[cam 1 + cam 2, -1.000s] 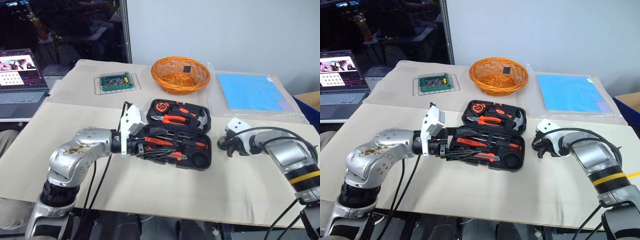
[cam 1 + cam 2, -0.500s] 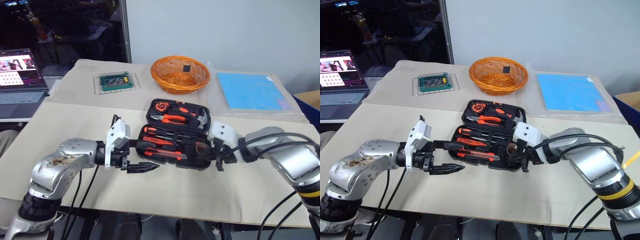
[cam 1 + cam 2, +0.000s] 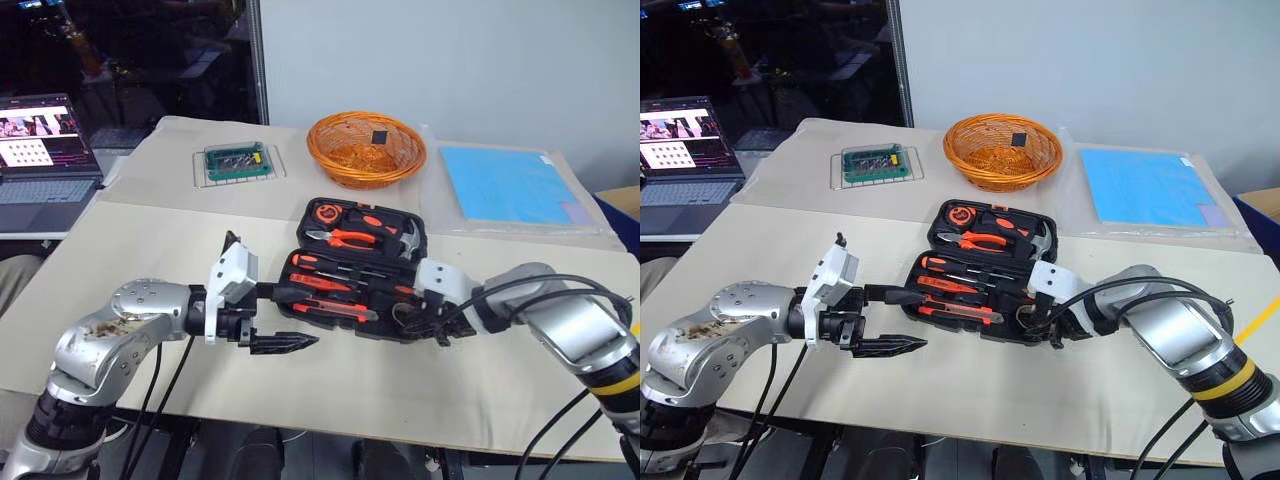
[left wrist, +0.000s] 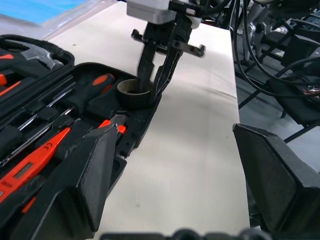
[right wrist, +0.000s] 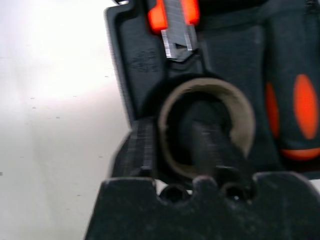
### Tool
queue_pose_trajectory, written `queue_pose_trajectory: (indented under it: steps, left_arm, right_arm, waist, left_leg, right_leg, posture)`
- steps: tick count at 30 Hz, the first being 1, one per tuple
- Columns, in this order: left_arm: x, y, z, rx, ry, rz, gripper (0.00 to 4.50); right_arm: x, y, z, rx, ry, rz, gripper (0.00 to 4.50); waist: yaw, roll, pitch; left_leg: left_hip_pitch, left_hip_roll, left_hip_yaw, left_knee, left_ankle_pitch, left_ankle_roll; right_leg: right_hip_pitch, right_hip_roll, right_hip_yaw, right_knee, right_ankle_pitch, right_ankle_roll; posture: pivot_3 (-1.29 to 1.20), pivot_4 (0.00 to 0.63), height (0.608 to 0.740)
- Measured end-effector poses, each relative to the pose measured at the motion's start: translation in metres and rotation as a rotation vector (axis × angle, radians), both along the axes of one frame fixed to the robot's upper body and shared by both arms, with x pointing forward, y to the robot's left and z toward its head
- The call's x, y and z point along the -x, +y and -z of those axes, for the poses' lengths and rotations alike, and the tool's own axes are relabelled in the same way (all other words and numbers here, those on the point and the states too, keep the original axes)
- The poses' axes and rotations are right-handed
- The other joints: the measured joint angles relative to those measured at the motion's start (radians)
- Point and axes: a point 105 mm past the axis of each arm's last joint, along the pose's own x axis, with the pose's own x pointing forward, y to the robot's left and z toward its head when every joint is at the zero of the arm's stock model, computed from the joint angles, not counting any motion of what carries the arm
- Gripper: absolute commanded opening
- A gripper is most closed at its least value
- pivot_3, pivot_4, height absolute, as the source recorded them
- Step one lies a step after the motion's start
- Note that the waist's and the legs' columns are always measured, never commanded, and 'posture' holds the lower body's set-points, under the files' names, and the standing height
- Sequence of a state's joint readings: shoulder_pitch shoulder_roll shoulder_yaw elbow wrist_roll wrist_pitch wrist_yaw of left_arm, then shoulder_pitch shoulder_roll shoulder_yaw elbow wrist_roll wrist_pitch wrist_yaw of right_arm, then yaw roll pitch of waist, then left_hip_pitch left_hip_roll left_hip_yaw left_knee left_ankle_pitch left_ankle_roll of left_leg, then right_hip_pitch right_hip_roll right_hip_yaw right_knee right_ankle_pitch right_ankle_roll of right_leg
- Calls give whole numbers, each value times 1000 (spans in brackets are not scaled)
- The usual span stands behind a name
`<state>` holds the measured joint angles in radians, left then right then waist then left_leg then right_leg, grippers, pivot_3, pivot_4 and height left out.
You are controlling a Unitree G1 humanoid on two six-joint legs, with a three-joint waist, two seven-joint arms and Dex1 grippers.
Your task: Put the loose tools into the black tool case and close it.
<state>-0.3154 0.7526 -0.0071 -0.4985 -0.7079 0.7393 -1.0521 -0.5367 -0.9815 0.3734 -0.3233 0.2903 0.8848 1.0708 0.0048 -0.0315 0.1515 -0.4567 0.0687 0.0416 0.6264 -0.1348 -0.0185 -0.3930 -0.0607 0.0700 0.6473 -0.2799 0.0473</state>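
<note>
Bare table (image 3: 330,385) lies open before the tool case (image 3: 408,328) — the right claw (image 4: 156,89) blocks its near-right corner.

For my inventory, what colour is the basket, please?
Orange basket, best in the left eye view.

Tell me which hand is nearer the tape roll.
Right. The right hand straddles the tape roll's wall in the tool case; the left hand hovers off the case's opposite end.

The black tool case (image 3: 355,270) lies open on the table, screwdrivers (image 3: 325,283), utility knife (image 3: 335,310) and tape roll (image 4: 134,90) in its recesses.
</note>
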Motion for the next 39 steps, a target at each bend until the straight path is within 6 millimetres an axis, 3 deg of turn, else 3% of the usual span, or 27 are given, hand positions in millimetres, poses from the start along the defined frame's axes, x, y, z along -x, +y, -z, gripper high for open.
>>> queue_pose_trajectory:
  steps: [4,8,11,13,17,22,24,28,31,34,39]
  left_arm:
    - [-15,3,1,46,23,-85,3919]
    - [-48,7,0,107,76,-255,3919]
    - [-66,14,0,118,82,-353,3919]
    - [-100,19,-2,118,86,-512,3919]
    - [-135,17,-11,93,142,-631,3919]
    - [-178,18,-1,53,268,-774,3919]
    - [-195,9,5,41,306,-815,3919]
    - [-210,-9,14,25,336,-830,3919]
    - [-215,-11,22,0,333,-841,3919]
    - [-217,-13,31,-22,326,-854,3168]
    - [-218,-12,31,20,353,-869,1305]
  right_arm:
    - [2,9,-12,-104,-17,-16,2573]
    - [-5,18,-50,-263,-188,18,2573]
    - [-7,17,-66,-313,-273,56,2573]
    - [-22,12,-77,-384,-253,232,2573]
    - [-58,2,-98,-469,-289,516,2573]
    - [-97,-32,-66,-384,-234,860,2573]
    - [-112,-42,-53,-358,-197,956,2573]
    - [-129,-53,-48,-333,-205,1044,2573]
    - [-134,-62,-38,-315,-199,1090,2573]
    - [-137,-63,-32,-348,-168,1109,1831]
    - [-141,-53,-28,-391,-128,1099,186]
  waist:
    - [1,0,0]
    - [3,-1,1]
    - [3,-2,1]
    - [5,-4,2]
    - [-3,-5,3]
    - [1,-5,3]
    - [3,-5,3]
    - [1,-5,3]
    - [-3,-5,3]
    - [-8,-5,3]
    - [-17,-5,3]
  left_leg:
    - [0,0,0,0,0,0]
    - [0,0,-1,1,0,0]
    - [0,0,-1,2,0,0]
    - [0,0,-1,2,0,0]
    - [0,0,-3,2,1,0]
    - [-4,-2,-2,0,1,0]
    - [-10,-3,-2,0,1,0]
    - [-19,-4,-2,0,1,0]
    - [-21,-4,-2,-3,1,0]
    - [-21,-4,-2,-3,1,0]
    - [-20,-4,-3,1,3,-1]
  right_leg:
    - [0,0,0,1,0,0]
    - [1,1,0,1,1,1]
    - [1,1,0,1,1,1]
    - [0,1,0,3,2,1]
    - [0,2,0,2,3,0]
    - [-3,1,0,2,3,2]
    - [-9,1,0,3,4,2]
    - [-17,1,0,2,4,3]
    - [-20,1,0,2,4,3]
    - [-21,1,0,3,4,3]
    - [-20,1,0,10,4,3]
  posture:
    - [0,150,740]
    - [0,150,740]
    - [0,150,740]
    - [0,150,740]
    - [0,150,740]
    - [0,150,740]
    - [0,150,740]
    - [0,150,740]
    - [0,150,740]
    - [0,150,740]
    - [0,150,740]
